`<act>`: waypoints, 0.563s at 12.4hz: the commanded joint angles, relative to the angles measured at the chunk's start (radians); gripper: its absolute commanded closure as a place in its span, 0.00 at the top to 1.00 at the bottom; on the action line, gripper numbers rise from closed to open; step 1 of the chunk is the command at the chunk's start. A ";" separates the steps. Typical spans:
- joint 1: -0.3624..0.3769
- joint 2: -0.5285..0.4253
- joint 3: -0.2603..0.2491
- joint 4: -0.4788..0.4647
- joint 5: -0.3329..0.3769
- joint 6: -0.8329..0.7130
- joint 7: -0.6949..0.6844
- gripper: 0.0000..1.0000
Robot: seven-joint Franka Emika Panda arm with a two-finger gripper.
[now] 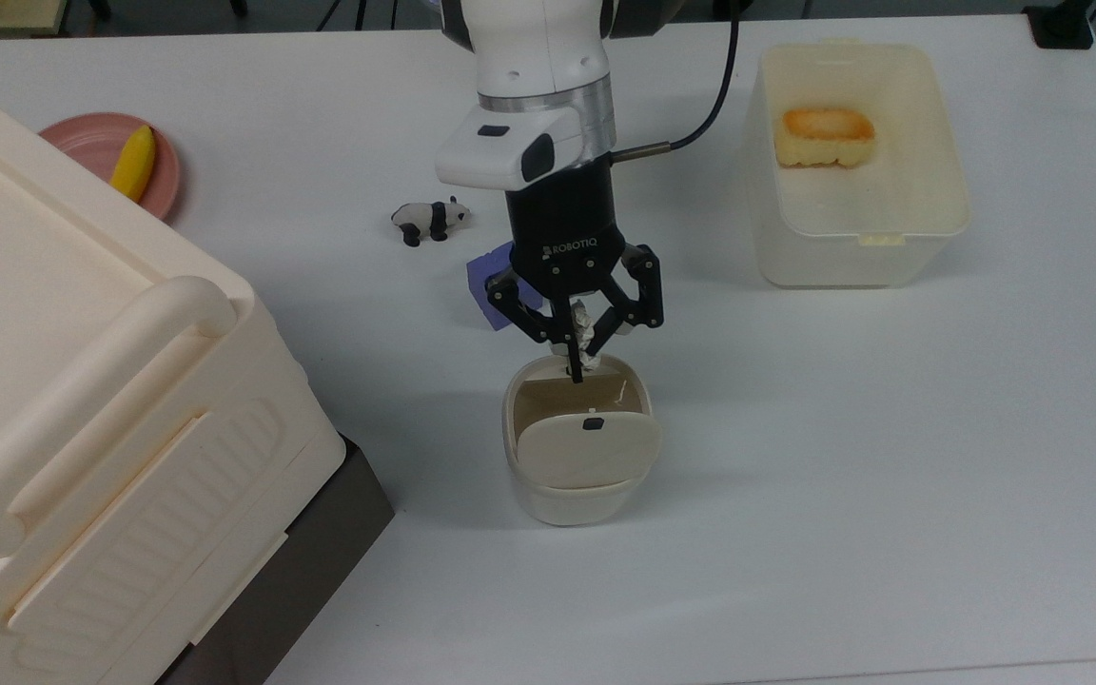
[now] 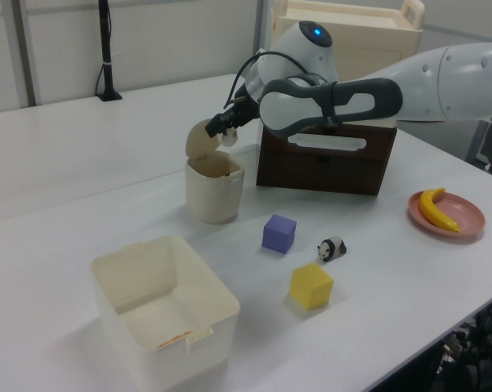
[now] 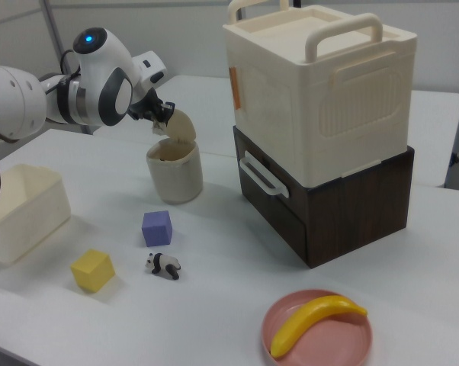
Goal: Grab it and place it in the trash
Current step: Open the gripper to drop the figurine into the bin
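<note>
Count first: one small crumpled ball of off-white paper (image 1: 583, 335), one small cream rounded plastic bin with a swing flap lid (image 1: 578, 440), one purple cube (image 2: 279, 233), one yellow cube (image 2: 311, 286), one black-and-white panda figurine (image 1: 429, 219), one translucent rectangular tub (image 1: 857, 162) with one orange-topped sponge-like block (image 1: 825, 136) inside, one pink plate (image 3: 319, 334) carrying one yellow banana (image 3: 316, 320), and one big cream box with a handle (image 3: 321, 84) stacked on a dark wooden drawer unit (image 3: 329, 206), all on a white bench (image 1: 890, 457).

Arm reaches out roughly level in the left view, wrist bent so the black two-finger hand (image 1: 577, 357) points down at the bin's open mouth. Its fingers are clamped on the paper ball, which hangs in the air right over the bin's back rim, not inside yet. The bin's flap is tipped up, just past the fingertips. In the top view, the purple cube sits behind the hand to the top view's left, the panda further that way, and the tub is well off to the top view's right.

Only readable writing: "ROBOTIQ" in white on the hand's black body.
</note>
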 commanded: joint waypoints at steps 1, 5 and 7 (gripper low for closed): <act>0.007 0.028 0.016 0.041 0.012 0.010 -0.031 0.11; -0.004 0.023 0.016 0.041 0.006 0.010 -0.040 0.88; -0.019 0.019 0.015 0.041 -0.027 0.010 -0.113 1.00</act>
